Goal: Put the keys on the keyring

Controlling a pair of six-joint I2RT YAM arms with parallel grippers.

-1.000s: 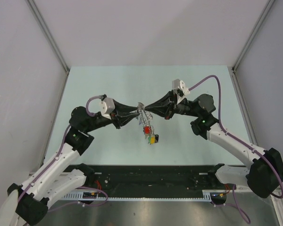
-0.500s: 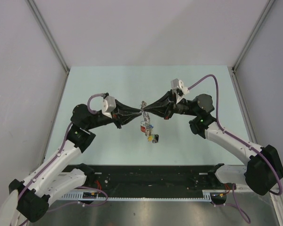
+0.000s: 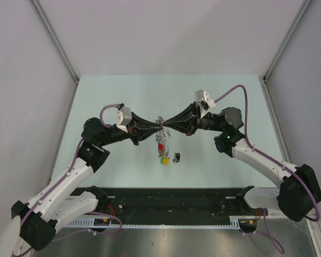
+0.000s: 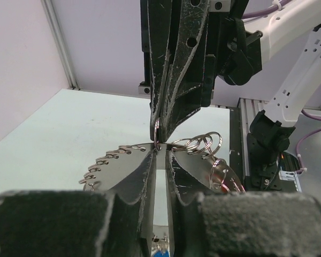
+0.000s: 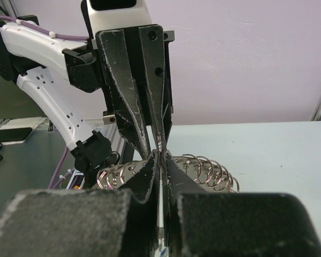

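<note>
- The keyring (image 4: 120, 163) hangs in mid-air at the centre of the top view, above the worktop (image 3: 123, 96), with a claw on each side.
- Its keys (image 3: 161, 146) dangle just below, a red head uppermost. A dark-headed key (image 3: 176, 156) sits lower right of them, and we cannot tell whether it hangs or lies on the worktop.
- The right claw (image 5: 160, 158) is pressed together, pinching the ring's wire.
- The left claw (image 4: 161, 152) has its fingers drawn nearly together with only a slit between them. Its tips meet the ring just beside the right claw's tips.
- We judge this to be a two-sided hold that steadies the ring for threading.
- To do it well, we would let the right claw anchor the ring and seat the left one squarely on the wire, not on the small loops.
- Any motion should be small and level so the hanging keys do not swing or slip off.
</note>
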